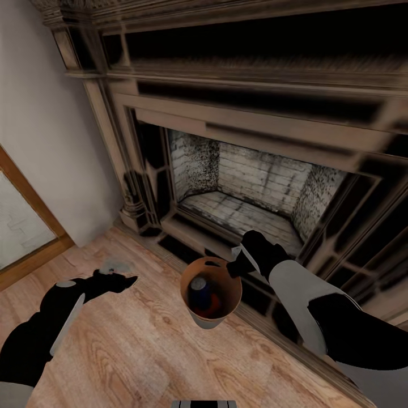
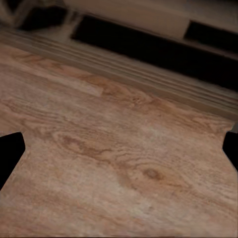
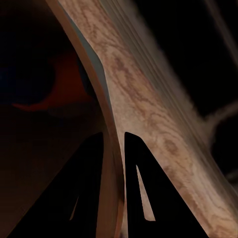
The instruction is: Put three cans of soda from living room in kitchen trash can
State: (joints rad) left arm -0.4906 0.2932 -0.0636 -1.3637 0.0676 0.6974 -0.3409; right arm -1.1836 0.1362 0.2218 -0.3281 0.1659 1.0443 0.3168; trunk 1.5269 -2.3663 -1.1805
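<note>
Head view: my right gripper (image 1: 234,266) grips the bin (image 1: 211,293) by its rim, held above the floor (image 1: 141,351) before the fireplace (image 1: 255,187); a can (image 1: 199,292) lies inside. Left gripper (image 1: 127,280) hangs over floor.

Left wrist: fingers (image 2: 10,153) apart.

Right wrist: fingers (image 3: 89,193) pinch the rim.

Tash can (image 1: 211,294): brown wood-look inside, pale grey outside. Can of soda (image 1: 199,292) within: dark blue, silvery top, orange-red beside it. Fireplace (image 1: 249,192): dark brown-black surround, whitish speckled brick interior. Floor (image 1: 130,345): warm wood grain, knots. Wall (image 1: 39,113): plain pale grey. Arms black and white.
</note>
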